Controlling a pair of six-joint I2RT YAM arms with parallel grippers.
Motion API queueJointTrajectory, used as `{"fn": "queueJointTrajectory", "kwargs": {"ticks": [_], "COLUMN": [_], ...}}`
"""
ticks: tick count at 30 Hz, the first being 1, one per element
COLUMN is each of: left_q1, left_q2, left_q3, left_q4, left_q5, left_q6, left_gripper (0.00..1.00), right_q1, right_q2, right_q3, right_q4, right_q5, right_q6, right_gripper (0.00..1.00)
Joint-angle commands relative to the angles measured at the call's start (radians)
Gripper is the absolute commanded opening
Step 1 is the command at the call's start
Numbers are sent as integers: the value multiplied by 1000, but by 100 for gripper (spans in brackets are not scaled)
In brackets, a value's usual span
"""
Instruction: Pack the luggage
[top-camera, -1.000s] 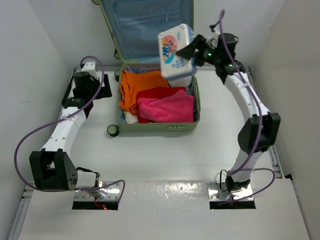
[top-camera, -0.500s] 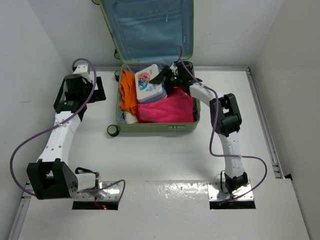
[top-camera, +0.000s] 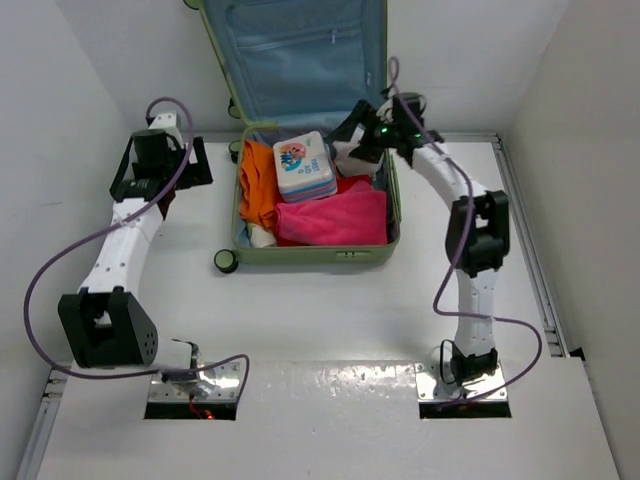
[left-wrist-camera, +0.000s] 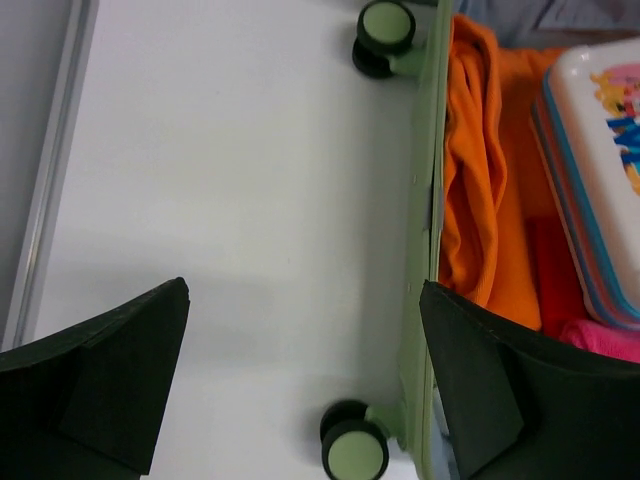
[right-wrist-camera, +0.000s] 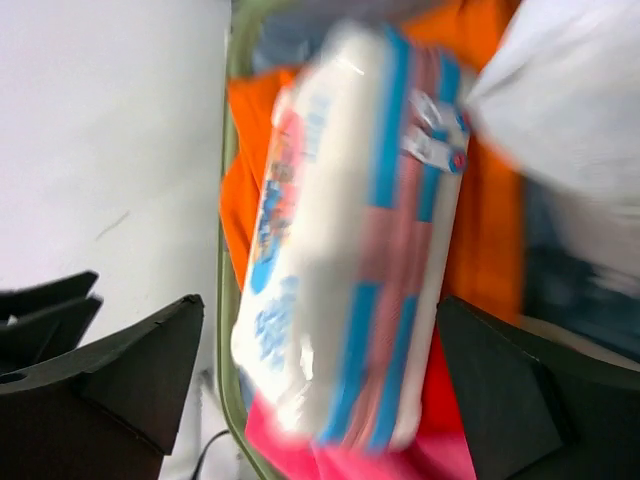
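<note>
The light-green luggage (top-camera: 310, 256) lies open at the back middle of the table, its blue-lined lid (top-camera: 300, 50) standing up. Inside lie orange (top-camera: 258, 185), red and pink clothes (top-camera: 335, 220). A white and blue pack (top-camera: 305, 167) rests on them near the hinge. My right gripper (top-camera: 347, 143) is open just right of the pack, not touching it; the pack shows blurred in the right wrist view (right-wrist-camera: 350, 250). My left gripper (top-camera: 165, 183) is open and empty over the table, left of the luggage rim (left-wrist-camera: 425, 200).
Black-and-green wheels (left-wrist-camera: 355, 450) stick out from the luggage's left side, one at its front left corner (top-camera: 226, 261). White walls close in on both sides. A metal rail (top-camera: 525, 240) runs along the table's right edge.
My right gripper brought the pack down from the air into the luggage, let it go and drew back to the right. The left arm shifted slightly.
</note>
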Motion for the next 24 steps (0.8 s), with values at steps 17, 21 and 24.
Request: {"fn": "queueJointTrajectory", "kwargs": {"ticks": [17,21,24], "left_q1": [80,57,28], "left_q2": [313,506,645], "left_q3": [362,482,606], "left_q4": [664,848,855], "left_q5": [499,547,414], "left_q6": [-125,-254,-300], "left_gripper": [72,79,79], "right_q1": [-223,-253,-290], "right_q2": [-412,-371,-326], "right_q3": [-61,-96,-137], "right_q4": [148,272,417], "right_q5": [221,212,197], "right_q6": [-681,-632,-542], "right_gripper": [34,56,66]}}
